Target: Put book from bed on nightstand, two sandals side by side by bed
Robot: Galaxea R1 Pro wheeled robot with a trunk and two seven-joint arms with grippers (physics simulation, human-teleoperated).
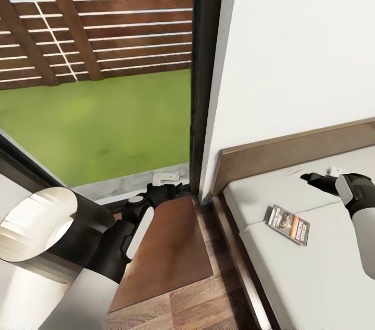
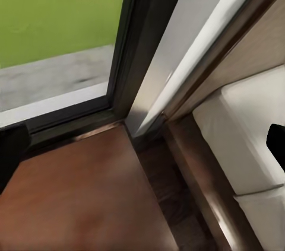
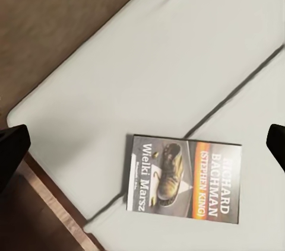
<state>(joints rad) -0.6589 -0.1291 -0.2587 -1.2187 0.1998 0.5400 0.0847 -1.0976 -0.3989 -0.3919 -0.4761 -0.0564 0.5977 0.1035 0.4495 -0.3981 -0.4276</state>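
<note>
The book [image 1: 287, 224] is lying flat on the mattress of the bed [image 1: 291, 278], near the bed's edge closest to the nightstand, straddling the seam between two mattress sections. The right gripper [image 1: 312, 178] is hovering above the mattress, near the book but apart from it, towards the headboard [image 1: 291, 150]; in the right wrist view the book [image 3: 185, 178] is sitting between the two dark fingertips [image 3: 13, 150] at the frame's edges, so the jaws are standing wide apart with nothing between them and the book.

The nightstand [image 1: 172, 252] is standing just beside the bed, in the corner under the window [image 1: 104, 75], its reddish-brown top bare. The left gripper [image 1: 165, 189] is hanging over the nightstand's far edge; whether its jaws are apart I cannot tell.

The book's cover is showing a grey-and-dark picture, an orange band, and white lettering reading "RICHARD BACHMAN" and "Wielki Marsz".
</note>
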